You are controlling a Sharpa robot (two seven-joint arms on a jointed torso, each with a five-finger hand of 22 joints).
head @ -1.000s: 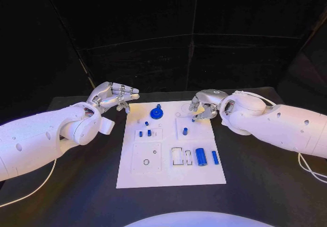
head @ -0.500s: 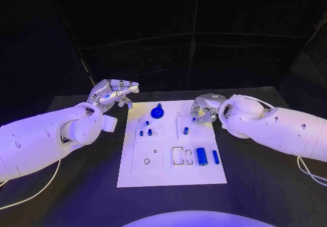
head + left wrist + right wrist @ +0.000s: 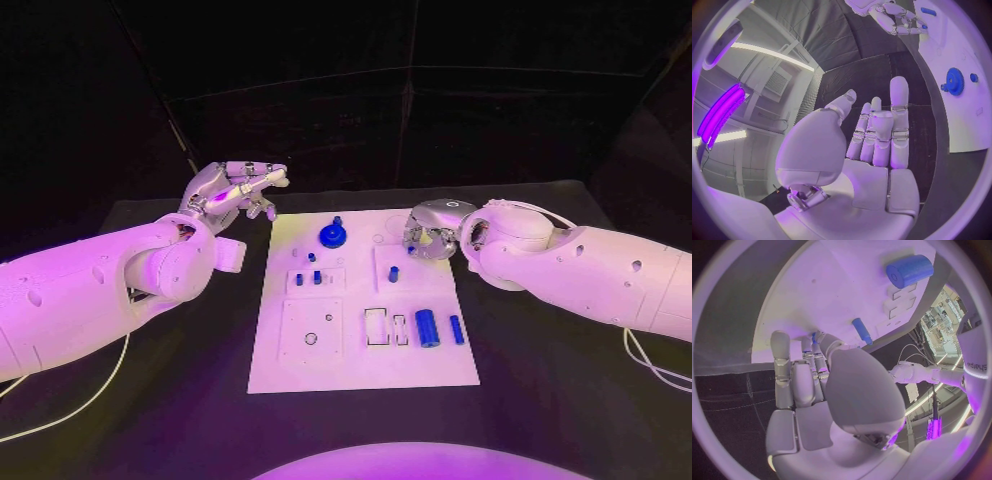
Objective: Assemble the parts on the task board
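The white task board (image 3: pixel 361 350) lies mid-table. On it stand a blue gear (image 3: pixel 333 236), small blue pegs (image 3: pixel 299 279), a blue piece (image 3: pixel 392 273), a thick blue cylinder (image 3: pixel 427 327) and a thin blue bar (image 3: pixel 456 329). My left hand (image 3: pixel 231 188) hovers off the board's far left corner, fingers straight and holding nothing (image 3: pixel 879 135). My right hand (image 3: pixel 431 230) sits over the board's far right corner with its fingers curled in. In the right wrist view a small blue part (image 3: pixel 813 334) shows pinched at its fingertips, mostly hidden. The cylinder (image 3: pixel 909 271) and a blue peg are beyond it.
Black table (image 3: pixel 548 390) surrounds the board on all sides. The board has empty recesses, among them a square panel with a ring hole (image 3: pixel 310 340) and rectangular slots (image 3: pixel 375 328). The left wrist view shows the gear (image 3: pixel 954 81) and my right hand (image 3: pixel 892 17).
My left hand has risen and drifted a little to the left, away from the board. The right hand has stayed nearly in place at the far right corner.
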